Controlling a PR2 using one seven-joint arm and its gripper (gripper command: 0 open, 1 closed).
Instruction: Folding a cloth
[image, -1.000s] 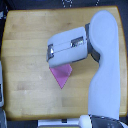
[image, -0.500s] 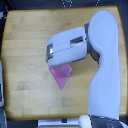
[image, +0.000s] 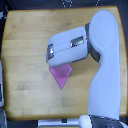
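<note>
The pink-magenta cloth (image: 62, 75) lies on the wooden tabletop (image: 25, 45) near the middle. It shows as a triangle pointing toward the bottom of the exterior view. Its upper part is hidden under my arm. My white and grey forearm and gripper housing (image: 67, 47) reach in from the exterior view's right and end above the cloth's upper edge. The fingertips are hidden beneath the housing, so I cannot tell whether they are open, shut or holding the cloth.
The arm's large white upper link (image: 105, 70) covers the exterior view's right side of the table. Dark objects (image: 67, 3) sit past the table's top edge. A pale strip (image: 2, 85) lies beyond the bottom edge.
</note>
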